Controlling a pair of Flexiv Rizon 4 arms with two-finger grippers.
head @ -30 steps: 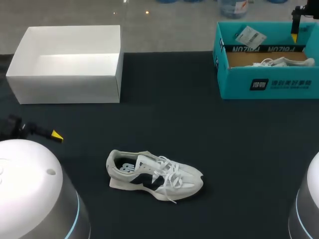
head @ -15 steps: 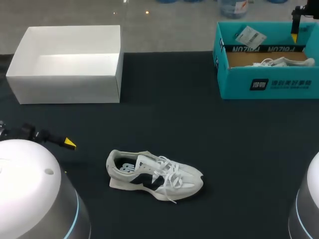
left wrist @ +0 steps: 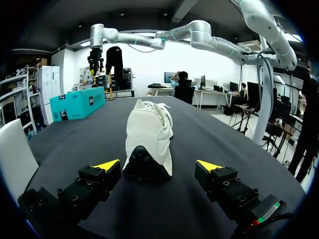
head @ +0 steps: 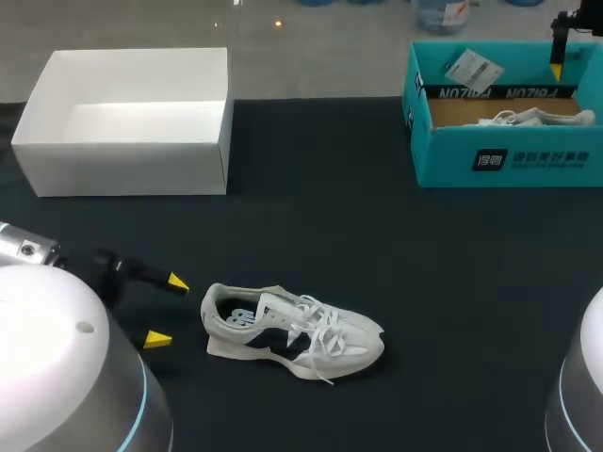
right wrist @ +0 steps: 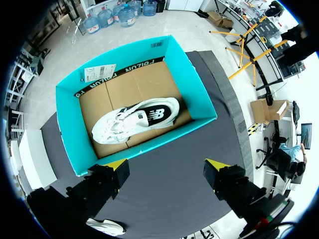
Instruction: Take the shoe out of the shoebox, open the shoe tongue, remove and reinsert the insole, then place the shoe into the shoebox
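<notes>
A white sneaker (head: 292, 331) with dark side marks lies on the black table, heel toward the view's left; in the left wrist view this sneaker (left wrist: 148, 138) shows heel-first just ahead of the fingers. My left gripper (head: 167, 310) (left wrist: 158, 168) is open at table height beside the heel, touching nothing. A teal shoebox (head: 499, 158) (right wrist: 71, 135) stands at the far right with a second white shoe (head: 537, 117) (right wrist: 134, 118) lying inside. High above that box hangs my right gripper (right wrist: 167, 167), open and empty; only one of its fingertips (head: 557, 71) shows in the head view.
A white open box (head: 132, 151) stands at the far left. A paper tag (head: 471, 68) (right wrist: 97, 73) is stuck to the inside of the teal box's back wall. Black table surface stretches between the boxes and around the sneaker.
My left gripper has moved rightward toward the sneaker's heel, and both of its yellow tips now show. The right arm and the shoes have not moved.
</notes>
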